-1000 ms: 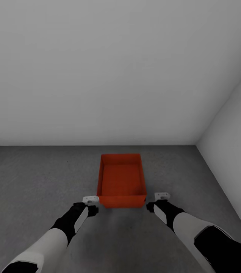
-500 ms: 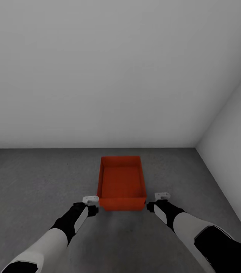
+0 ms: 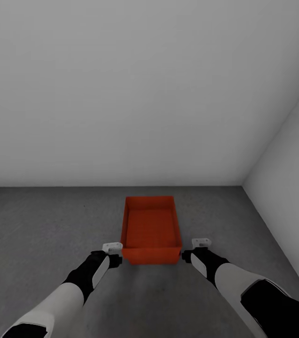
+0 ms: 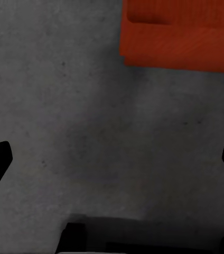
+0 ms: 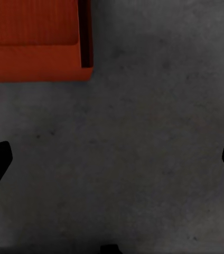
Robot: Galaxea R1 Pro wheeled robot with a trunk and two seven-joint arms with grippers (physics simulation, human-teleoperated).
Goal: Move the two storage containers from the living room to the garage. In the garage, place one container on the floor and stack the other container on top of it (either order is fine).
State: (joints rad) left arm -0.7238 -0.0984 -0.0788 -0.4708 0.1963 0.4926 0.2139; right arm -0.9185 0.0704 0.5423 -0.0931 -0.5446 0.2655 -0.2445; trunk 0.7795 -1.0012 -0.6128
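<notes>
On the dark concrete floor (image 3: 36, 244) by the pale grey wall (image 3: 121, 94) our red container (image 3: 150, 230) sits between our left gripper (image 3: 113, 246) and right gripper (image 3: 201, 242), both spread wide and empty; it looks light, stiff and slick-walled, so we would pinch its long side rims.

A red-orange storage container (image 3: 150, 230) sits flat on the dark grey speckled concrete floor (image 3: 41, 225) of the garage, near the corner where two plain pale grey walls meet. It is a rectangular open-top bin with low straight walls, upright, its long side running away from the robot toward the back wall. Its inside looks empty, the bottom showing plain red-orange. In the left wrist view a corner and a wall of the container (image 4: 180, 34) rest on the concrete floor (image 4: 101, 137); in the right wrist view the opposite near corner (image 5: 35, 39) does likewise, with the floor (image 5: 143, 148) bare beside it.
</notes>
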